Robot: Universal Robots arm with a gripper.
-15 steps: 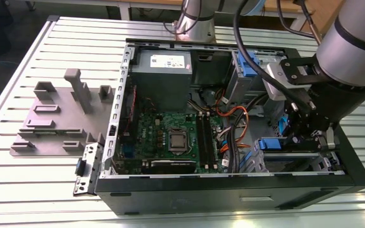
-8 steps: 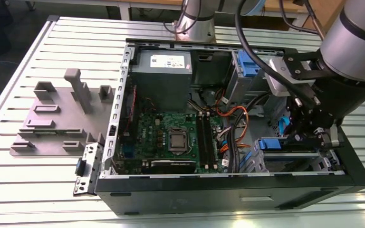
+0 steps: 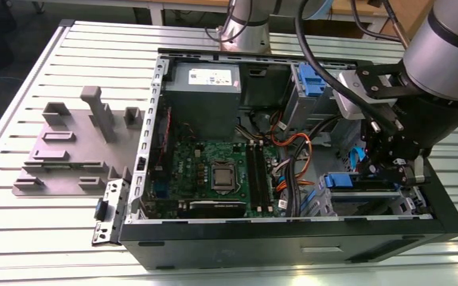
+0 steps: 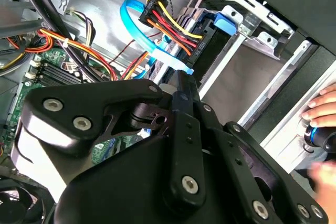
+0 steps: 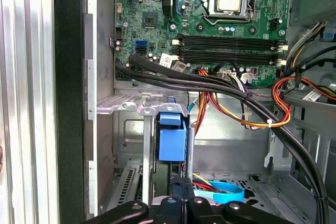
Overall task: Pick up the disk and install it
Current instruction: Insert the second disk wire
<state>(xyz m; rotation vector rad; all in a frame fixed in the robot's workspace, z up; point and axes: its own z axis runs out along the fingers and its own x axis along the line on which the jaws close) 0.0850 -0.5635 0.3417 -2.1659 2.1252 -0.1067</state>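
— Slatted metal table (image 3: 22, 238) carries the open computer case (image 3: 293, 238). Where's the disk?

— Disk (image 5: 171, 141) sits upright in the drive bay near the case's front wall. My gripper (image 5: 181, 203) hovers just beside it, fingers together, holding nothing.

An open case (image 3: 293, 238) lies on a slatted table (image 3: 54, 238), its motherboard (image 3: 213, 173) exposed, beside a grey fixture (image 3: 70, 155) on the exterior view's left.

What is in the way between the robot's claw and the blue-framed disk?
Nothing visible. In the first wrist view the gripper sits right by the disk, whose blue carrier stands in the metal bay; the black cables run past beyond it.
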